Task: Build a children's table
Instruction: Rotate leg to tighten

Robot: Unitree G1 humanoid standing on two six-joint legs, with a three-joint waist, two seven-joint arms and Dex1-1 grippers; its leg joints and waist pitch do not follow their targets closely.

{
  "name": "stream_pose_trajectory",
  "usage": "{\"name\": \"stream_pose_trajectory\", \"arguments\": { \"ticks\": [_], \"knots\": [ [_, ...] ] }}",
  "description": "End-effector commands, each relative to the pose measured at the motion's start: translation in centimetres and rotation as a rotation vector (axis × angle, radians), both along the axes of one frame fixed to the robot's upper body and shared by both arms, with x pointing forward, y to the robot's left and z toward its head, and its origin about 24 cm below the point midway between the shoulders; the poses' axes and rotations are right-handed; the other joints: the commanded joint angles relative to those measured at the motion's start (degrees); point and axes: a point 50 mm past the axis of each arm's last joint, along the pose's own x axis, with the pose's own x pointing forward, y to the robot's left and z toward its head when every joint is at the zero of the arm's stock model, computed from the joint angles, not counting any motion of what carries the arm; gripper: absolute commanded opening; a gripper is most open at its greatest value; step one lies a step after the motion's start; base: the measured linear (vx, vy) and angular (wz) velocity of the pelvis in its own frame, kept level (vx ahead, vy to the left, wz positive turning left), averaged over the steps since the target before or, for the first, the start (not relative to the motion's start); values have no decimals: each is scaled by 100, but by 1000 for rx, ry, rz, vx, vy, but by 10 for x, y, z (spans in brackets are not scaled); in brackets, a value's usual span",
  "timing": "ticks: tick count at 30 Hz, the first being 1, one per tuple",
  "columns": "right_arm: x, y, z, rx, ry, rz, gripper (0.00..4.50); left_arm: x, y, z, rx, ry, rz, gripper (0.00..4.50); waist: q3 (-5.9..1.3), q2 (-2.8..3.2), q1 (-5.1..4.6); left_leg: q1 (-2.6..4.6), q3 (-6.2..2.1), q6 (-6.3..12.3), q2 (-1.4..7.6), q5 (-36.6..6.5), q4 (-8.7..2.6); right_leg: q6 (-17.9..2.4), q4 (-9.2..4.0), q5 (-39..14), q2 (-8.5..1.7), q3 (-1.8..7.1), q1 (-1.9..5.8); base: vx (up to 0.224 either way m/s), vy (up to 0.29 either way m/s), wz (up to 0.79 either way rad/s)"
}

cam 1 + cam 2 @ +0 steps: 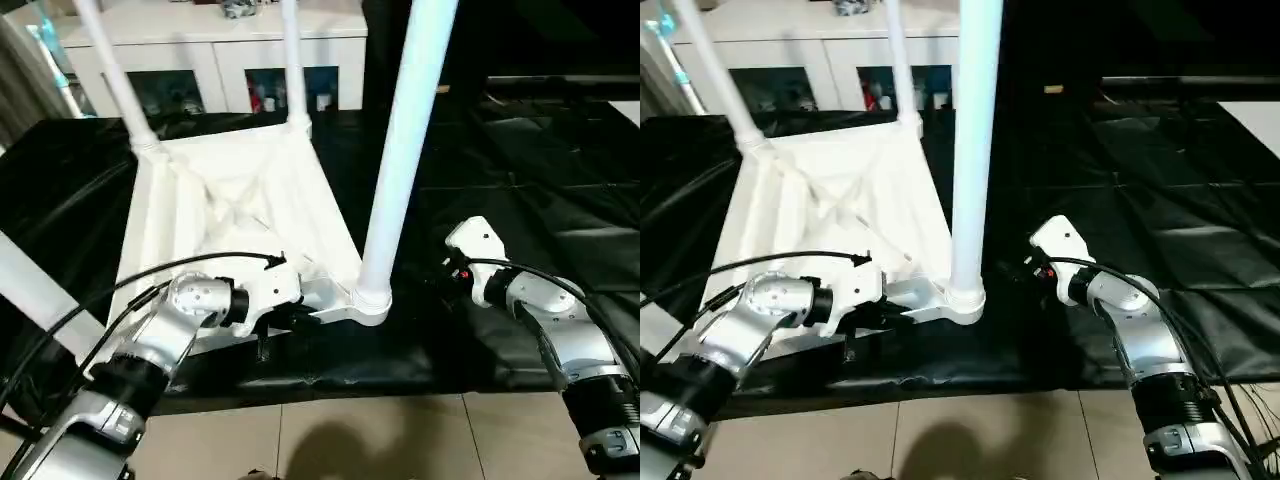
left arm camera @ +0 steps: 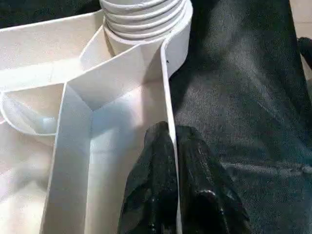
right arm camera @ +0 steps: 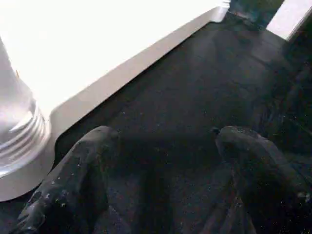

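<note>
The children's table top (image 1: 240, 200) lies upside down on the black cover, its white ribs facing up. Several white legs stand up from its corners; the nearest leg (image 1: 405, 150) rises from the near right socket (image 1: 370, 305). My left gripper (image 2: 173, 134) is shut on the thin raised rim (image 2: 168, 87) of the top, a short way from that socket, one finger on each side of the wall. Just right of the same corner, my right gripper (image 3: 168, 136) hangs open over the black cover with nothing between its fingers.
A white glass-door cabinet (image 1: 200, 50) stands behind the work table. The black cover (image 1: 520, 180) stretches wrinkled to the right. The table's front edge meets tiled floor (image 1: 380, 440). Black cables loop over my left forearm (image 1: 150, 350).
</note>
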Motion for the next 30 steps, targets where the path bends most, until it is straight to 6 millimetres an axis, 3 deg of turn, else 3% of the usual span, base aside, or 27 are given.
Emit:
{"name": "stream_pose_trajectory", "arguments": {
  "ticks": [1, 7, 10, 14, 16, 21, 23, 27, 30],
  "knots": [
    [0, -2, 2, 0, -13, -5, 374, -2, -11, 5, -63, -21, -102, 8, -361, -101, -12, 129, -137, 121, 260, -1834, -426, -1077, -513, -2234, -290, 190, 191, 0, 0, 0],
    [0, -1, 2, 10, -15, -7, 374, -3, -16, 8, -110, -38, -132, 8, -375, -78, 18, 134, -127, 148, 282, -1735, -421, -1179, -479, -1989, -289, 193, 191, 0, 0, 0],
    [-1, 2, 3, 26, -21, 1, 374, 3, -13, 5, -112, -53, -76, 8, -381, -106, 60, 119, -115, 219, 274, -1597, -406, -1178, -464, -1924, -295, 194, 211, 0, 0, 0],
    [-3, 6, 3, 61, -12, 18, 374, 10, -7, 2, -97, -66, 27, 8, -369, -109, 100, 125, -121, 227, 270, -1649, -403, -1033, -500, -2325, -310, 193, 196, 0, 0, 0],
    [-4, 5, 4, 61, -12, 23, 374, 12, -6, 3, -150, -42, 71, 8, -358, -119, 92, 104, -140, 207, 266, -1673, -420, -887, -528, -2615, -320, 182, 206, 0, 0, 0],
    [-8, -6, 5, 62, 12, 42, 374, 8, -3, 5, -249, 22, 82, 8, -350, -134, 28, 111, -143, 216, 253, -1789, -420, -811, -564, -2896, -315, 178, 182, 0, 0, 0],
    [-12, -6, 6, 110, 38, 75, 390, 9, -3, 6, -286, 34, 93, 1, -357, -99, 16, 100, -148, 263, 257, -1751, -414, -856, -556, -2827, -316, 175, 191, 0, 0, 0],
    [-17, -4, 7, 170, 71, 118, 420, 10, -3, 7, -320, 42, 105, 0, -390, -122, -5, 39, -143, 427, 268, -1496, -405, -1037, -485, -2188, -293, 160, 244, 0, 0, 0],
    [-28, 9, 3, 196, 131, 231, 444, 10, -4, 5, -319, 45, 110, 0, -412, -111, 3, 42, -113, 580, 270, -1242, -361, -1233, -448, -1638, -288, 161, 238, 0, 0, 0]
  ]
}}
